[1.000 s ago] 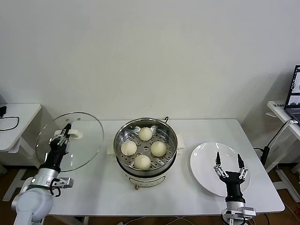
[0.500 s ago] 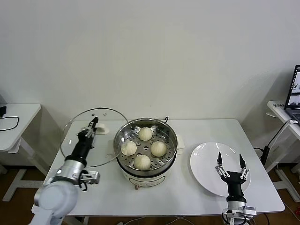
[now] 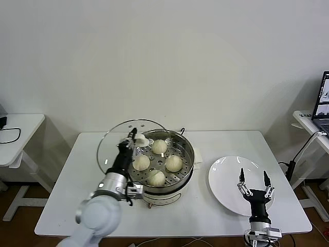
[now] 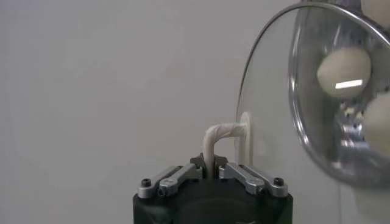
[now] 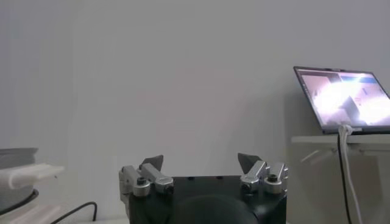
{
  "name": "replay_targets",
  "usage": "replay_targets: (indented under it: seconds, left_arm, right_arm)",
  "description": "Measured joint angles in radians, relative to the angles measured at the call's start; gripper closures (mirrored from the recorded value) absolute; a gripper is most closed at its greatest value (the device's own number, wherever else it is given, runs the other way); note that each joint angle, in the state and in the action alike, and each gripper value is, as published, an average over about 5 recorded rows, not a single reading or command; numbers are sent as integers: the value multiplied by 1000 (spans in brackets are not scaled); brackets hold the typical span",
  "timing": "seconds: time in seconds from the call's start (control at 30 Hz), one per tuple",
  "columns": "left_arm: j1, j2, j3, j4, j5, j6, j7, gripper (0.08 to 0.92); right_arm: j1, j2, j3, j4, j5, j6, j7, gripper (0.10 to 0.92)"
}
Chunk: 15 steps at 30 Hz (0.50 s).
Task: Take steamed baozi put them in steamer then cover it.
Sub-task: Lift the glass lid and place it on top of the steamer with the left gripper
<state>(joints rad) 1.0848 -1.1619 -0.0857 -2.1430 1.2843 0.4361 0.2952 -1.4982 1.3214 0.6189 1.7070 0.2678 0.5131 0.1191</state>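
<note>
Several cream-white baozi (image 3: 156, 177) lie on the perforated tray inside the steel steamer (image 3: 188, 141), which stands mid-table. My left gripper (image 3: 132, 137) is shut on the white handle (image 4: 218, 135) of the clear glass cover (image 3: 114, 137). The cover is held tilted in the air, overlapping the steamer's left rim. Through the glass (image 4: 268, 115) in the left wrist view I see the steamer rim and blurred baozi (image 4: 343, 71). My right gripper (image 3: 253, 177) stands open and upright above the near part of the white plate (image 3: 226, 177), with nothing between its fingers.
The white plate lies to the right of the steamer. A side table (image 3: 15, 128) stands off to the left. Another stand with a laptop (image 3: 321, 100) and a hanging cable is at the far right. A white wall lies behind the table.
My left arm has carried the glass cover rightward from beyond the table's left edge to the steamer's left rim. The right gripper has stayed over the plate.
</note>
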Motion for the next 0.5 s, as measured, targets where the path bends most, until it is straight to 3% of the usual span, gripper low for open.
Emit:
replay_targets:
  seconds: [0.5]
  left_arm:
    - [-69,-84,158,102,61,47,5,809]
  right_arm:
    - [0,3,11,-11,-11,1,0,203]
